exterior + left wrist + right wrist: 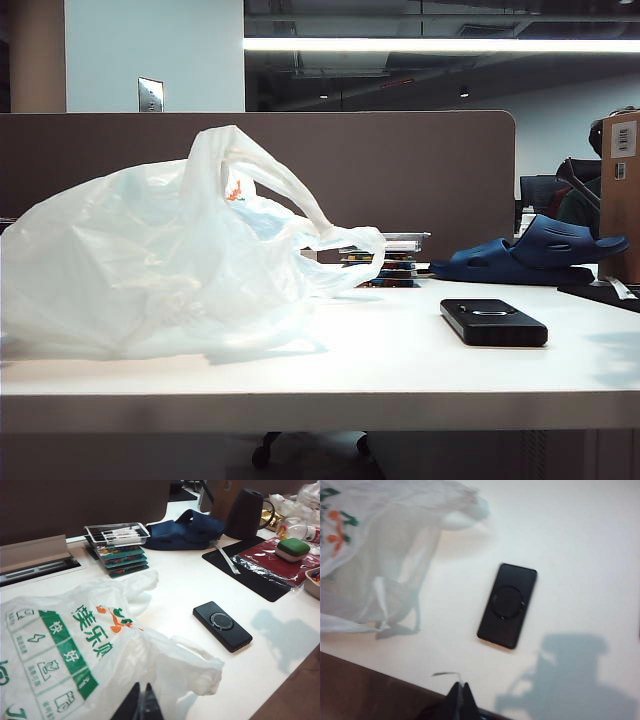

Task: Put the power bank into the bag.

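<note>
Black power bank (493,322) lies flat on the white surface (380,350), right of the bag (160,260), untouched. Both fingers, left (140,700) above the bag and right (459,700) near the bank, are clenched and empty. Approach step; next, right must open over the bank.

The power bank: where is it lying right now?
In the exterior view the power bank lies flat on the white table, right of centre, apart from the bag on its left, with the blue clog behind it.
</note>
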Controlling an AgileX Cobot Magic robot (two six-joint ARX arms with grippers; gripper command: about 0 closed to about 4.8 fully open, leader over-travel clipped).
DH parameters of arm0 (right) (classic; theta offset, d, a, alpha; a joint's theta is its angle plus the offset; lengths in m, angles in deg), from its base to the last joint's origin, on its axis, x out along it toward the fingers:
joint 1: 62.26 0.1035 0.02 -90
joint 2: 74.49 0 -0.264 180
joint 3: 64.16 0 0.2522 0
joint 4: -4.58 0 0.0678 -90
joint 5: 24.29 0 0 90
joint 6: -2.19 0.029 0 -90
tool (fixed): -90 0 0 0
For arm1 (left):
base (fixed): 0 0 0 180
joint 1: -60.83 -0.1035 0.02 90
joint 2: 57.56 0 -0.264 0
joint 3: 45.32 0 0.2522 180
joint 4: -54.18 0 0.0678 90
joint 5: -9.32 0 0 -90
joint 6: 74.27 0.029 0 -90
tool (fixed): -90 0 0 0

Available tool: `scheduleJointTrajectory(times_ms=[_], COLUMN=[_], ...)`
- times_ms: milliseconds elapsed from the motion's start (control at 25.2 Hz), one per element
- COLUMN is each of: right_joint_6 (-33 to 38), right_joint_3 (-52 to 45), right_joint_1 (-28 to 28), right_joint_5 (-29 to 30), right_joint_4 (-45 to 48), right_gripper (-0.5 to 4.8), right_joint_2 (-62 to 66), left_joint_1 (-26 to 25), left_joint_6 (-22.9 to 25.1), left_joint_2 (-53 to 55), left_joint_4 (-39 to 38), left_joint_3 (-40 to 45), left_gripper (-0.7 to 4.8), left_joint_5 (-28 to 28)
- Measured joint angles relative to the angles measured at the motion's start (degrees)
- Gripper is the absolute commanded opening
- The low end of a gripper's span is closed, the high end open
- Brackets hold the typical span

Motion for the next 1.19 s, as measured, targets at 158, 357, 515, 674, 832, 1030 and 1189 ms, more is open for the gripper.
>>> scheduleJointTrajectory(times_ms=[158, 357, 515, 674, 832, 1030, 1189], right_joint_6=[0.09, 2.71, 4.28, 5.38, 6.75, 7.93, 9.44], right_joint_3=[0.07, 0.04, 0.04, 0.04, 0.04, 0.04, 0.07], right_joint_1=[2.03, 3.74, 5.97, 6.88, 8.81, 9.18, 9.38], right_joint_5=[-0.02, -0.22, -0.09, -0.68, -2.71, -4.76, -5.22], right_joint_4=[3.52, 4.28, 4.92, 6.10, 7.10, 7.41, 7.54], right_gripper=[-0.05, -0.05, -0.05, 0.07, 0.64, 1.31, 2.20], right_joint_2=[0.98, 6.36, 10.23, 13.88, 17.64, 21.92, 25.05], left_joint_1=[0.00, 0.00, 0.00, 0.00, 0.00, 0.02, 0.02], left_joint_6=[0.83, 0.96, 0.96, 0.96, 1.22, 2.29, 2.29], left_joint_2=[1.38, 1.75, 1.99, 1.97, 1.99, 2.34, 2.36], left_joint_4=[0.13, 0.02, -0.17, -0.15, -0.15, -0.17, -0.17], left_joint_3=[-0.96, -0.96, -0.96, -0.96, -0.96, -0.96, -0.96], left_gripper=[-0.06, -0.06, -0.06, -0.06, -0.06, -0.06, -0.06], left_joint_5=[0.22, 1.07, 1.07, 1.07, 1.16, 1.49, 1.51])
